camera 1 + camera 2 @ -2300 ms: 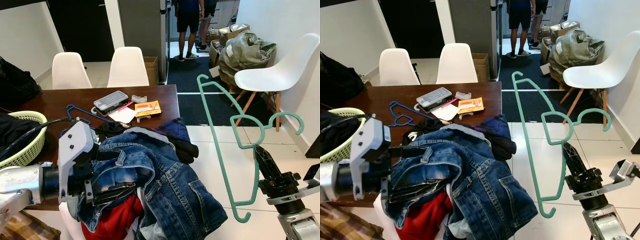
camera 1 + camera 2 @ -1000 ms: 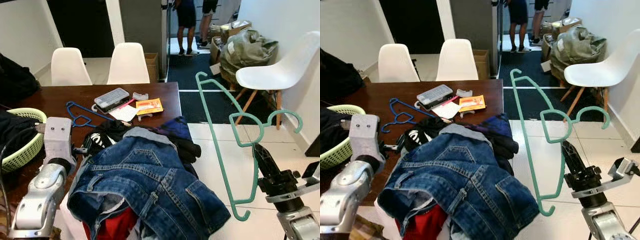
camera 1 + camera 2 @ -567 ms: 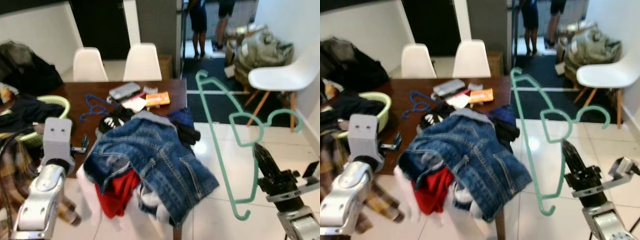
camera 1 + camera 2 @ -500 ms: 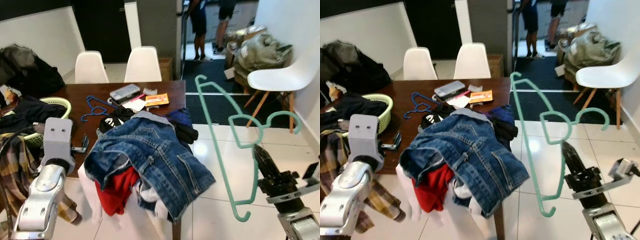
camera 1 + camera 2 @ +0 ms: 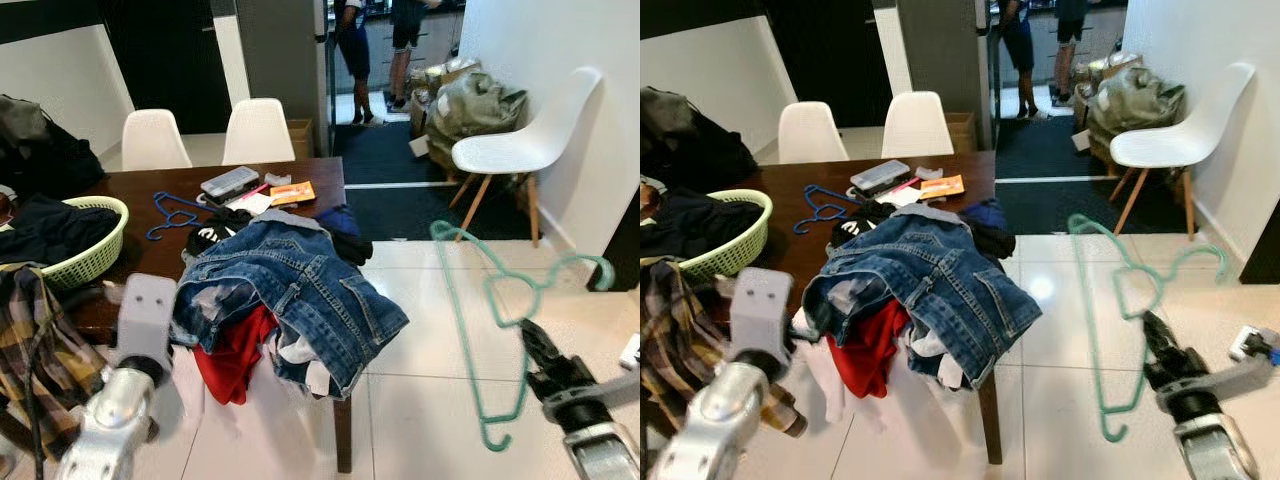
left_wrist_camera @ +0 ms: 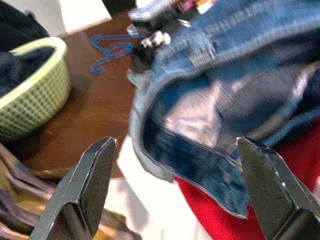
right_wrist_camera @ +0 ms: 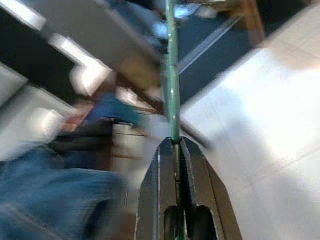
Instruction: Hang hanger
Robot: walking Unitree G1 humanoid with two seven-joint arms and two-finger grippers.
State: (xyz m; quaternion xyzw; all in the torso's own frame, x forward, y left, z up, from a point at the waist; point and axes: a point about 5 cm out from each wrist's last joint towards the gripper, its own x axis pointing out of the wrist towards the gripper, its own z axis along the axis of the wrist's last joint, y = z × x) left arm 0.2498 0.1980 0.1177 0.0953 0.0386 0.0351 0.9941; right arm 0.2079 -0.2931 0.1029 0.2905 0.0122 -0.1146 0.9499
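Observation:
My right gripper [image 5: 527, 333] is low at the right, over the tiled floor, shut on a green hanger [image 5: 457, 325]. The hanger stands tilted above it, its hook toward the right wall. In the right wrist view the green bar [image 7: 172, 75] runs straight out from between the closed fingertips [image 7: 165, 150]. My left gripper [image 6: 176, 142] is open, its two fingers spread wide in front of the denim jeans [image 6: 225, 95]. The left arm [image 5: 140, 325] hangs low beside the table's near edge. A blue hanger [image 5: 170, 212] lies on the brown table [image 5: 150, 255].
A heap of clothes [image 5: 290, 290] spills over the table's near corner. A green basket [image 5: 85, 245] with dark clothes sits at the left. Two white chairs [image 5: 255, 130] stand behind the table, another [image 5: 520, 150] by the right wall beside a bag [image 5: 470, 105]. People [image 5: 350, 45] stand in the far doorway.
The whole view has shifted: I have backed away from the table. The right gripper still holds the green hanger, now lower and more tilted. The left arm sits lower.

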